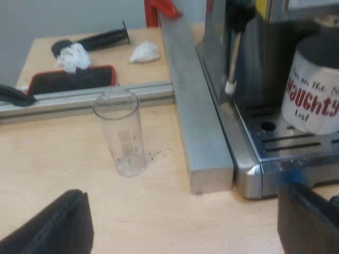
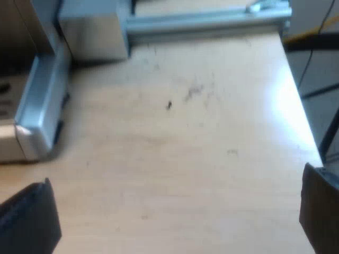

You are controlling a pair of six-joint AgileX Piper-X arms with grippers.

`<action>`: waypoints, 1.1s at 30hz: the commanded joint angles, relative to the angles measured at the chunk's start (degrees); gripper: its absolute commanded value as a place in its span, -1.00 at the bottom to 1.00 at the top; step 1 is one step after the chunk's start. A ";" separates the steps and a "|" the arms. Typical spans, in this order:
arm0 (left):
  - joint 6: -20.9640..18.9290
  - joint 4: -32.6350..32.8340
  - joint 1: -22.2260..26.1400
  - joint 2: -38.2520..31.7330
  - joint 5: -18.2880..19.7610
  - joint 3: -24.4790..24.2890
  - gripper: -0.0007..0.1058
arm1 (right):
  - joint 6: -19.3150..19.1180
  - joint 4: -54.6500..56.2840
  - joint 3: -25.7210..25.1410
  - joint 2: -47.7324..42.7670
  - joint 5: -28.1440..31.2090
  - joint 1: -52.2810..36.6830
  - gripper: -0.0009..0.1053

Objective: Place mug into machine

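A: Where is the mug [image 1: 312, 98]?
B: White, glossy, red-lettered, upright on the machine [image 1: 246, 169]'s slotted steel drip tray [image 1: 286, 143].
A: The grippers?
B: Left gripper [image 1: 181, 193], right gripper [image 2: 177, 177]: both spread wide, empty, over the pale wooden surface [image 2: 175, 132] beside the machine.

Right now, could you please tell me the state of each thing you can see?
mug, upright on the drip tray
measuring glass, upright on the table, looks empty
left gripper, open, holding nothing
right gripper, open, holding nothing
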 commanded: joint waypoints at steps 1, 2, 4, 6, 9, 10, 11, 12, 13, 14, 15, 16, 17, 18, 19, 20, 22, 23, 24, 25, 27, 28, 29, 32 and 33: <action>-0.07 -1.33 0.01 -7.75 0.40 1.10 0.38 | -0.18 -0.43 0.84 -2.68 -0.32 0.03 0.77; -0.07 -1.33 0.01 -7.75 0.40 1.73 0.38 | -0.18 -0.43 1.40 -2.57 -0.32 0.03 0.77; -0.07 -1.33 0.01 -7.75 0.60 2.45 0.38 | -0.18 -0.43 2.38 -2.61 -0.32 0.03 0.77; -0.07 -2.04 0.01 -7.75 0.58 2.86 0.38 | -0.18 -0.43 3.82 -2.61 -0.32 0.03 0.77; -0.07 -2.22 0.01 -7.75 0.58 2.96 0.38 | -0.01 -1.14 4.85 -2.61 -0.32 0.03 0.77; -0.07 -2.22 0.01 -7.75 0.58 2.96 0.38 | 0.21 -1.22 4.85 -2.61 -0.32 0.03 0.77; -0.07 -2.22 0.01 -7.75 0.58 2.96 0.38 | 0.20 -1.25 4.84 -2.61 -0.32 0.03 0.77; -0.07 -2.22 0.01 -7.75 0.58 2.96 0.38 | 0.20 -1.25 4.84 -2.61 -0.32 0.03 0.77; -0.07 -2.22 0.01 -7.75 0.58 2.96 0.38 | 0.20 -1.01 4.84 -2.61 -0.32 0.03 0.77; -0.07 -2.22 0.01 -7.75 0.58 2.96 0.38 | 0.20 -0.97 4.84 -2.61 -0.32 0.03 0.77; -0.07 -2.22 0.01 -7.75 0.58 2.96 0.38 | 0.20 -1.00 4.84 -2.61 -0.32 0.03 0.77; -0.07 -2.22 0.01 -7.75 0.58 2.96 0.38 | 0.20 -1.00 4.84 -2.61 -0.32 0.03 0.77; -0.07 -2.22 0.01 -7.75 0.58 2.96 0.38 | 0.20 -1.00 4.84 -2.61 -0.32 0.03 0.77; -0.07 -2.35 0.01 -7.75 0.58 2.96 0.38 | 0.20 -1.00 4.84 -2.61 -0.32 0.03 0.77; -0.07 -2.63 0.01 -7.75 0.58 3.19 0.38 | 0.20 -1.00 4.84 -2.61 -0.32 0.03 0.77; -0.07 -3.16 0.01 -7.75 0.58 3.47 0.38 | 0.20 -1.00 4.84 -2.61 -0.32 0.03 0.77; -0.07 -3.60 0.01 -7.75 0.58 3.67 0.38 | 0.20 -1.00 4.84 -2.61 -0.32 0.03 0.77; -0.07 -3.60 0.01 -7.75 0.58 3.66 0.38 | 0.20 -1.00 4.84 -2.61 -0.32 0.03 0.77; -0.07 -3.60 0.01 -7.75 0.58 3.66 0.38 | 0.20 -1.00 4.84 -2.61 -0.32 0.03 0.77; -0.07 -3.60 0.01 -7.75 0.58 3.66 0.38 | 0.20 -1.00 4.84 -2.61 -0.32 0.03 0.77; -0.07 -3.71 0.01 -7.75 0.58 3.66 0.38 | 0.20 -1.00 4.84 -2.61 -0.32 0.03 0.77; -0.07 -3.92 0.01 -7.75 0.58 3.84 0.38 | 0.20 -1.00 4.84 -2.61 -0.32 0.03 0.77; -0.07 -3.96 0.01 -7.75 0.58 3.82 0.38 | 0.20 -1.00 4.84 -2.61 -0.32 0.03 0.77; -0.07 -3.94 0.01 -7.75 0.58 3.82 0.38 | 0.20 -1.00 4.84 -2.61 -0.32 0.03 0.77; -0.07 -3.94 0.01 -7.75 0.58 3.82 0.38 | 0.20 -1.00 4.84 -2.61 -0.32 0.03 0.77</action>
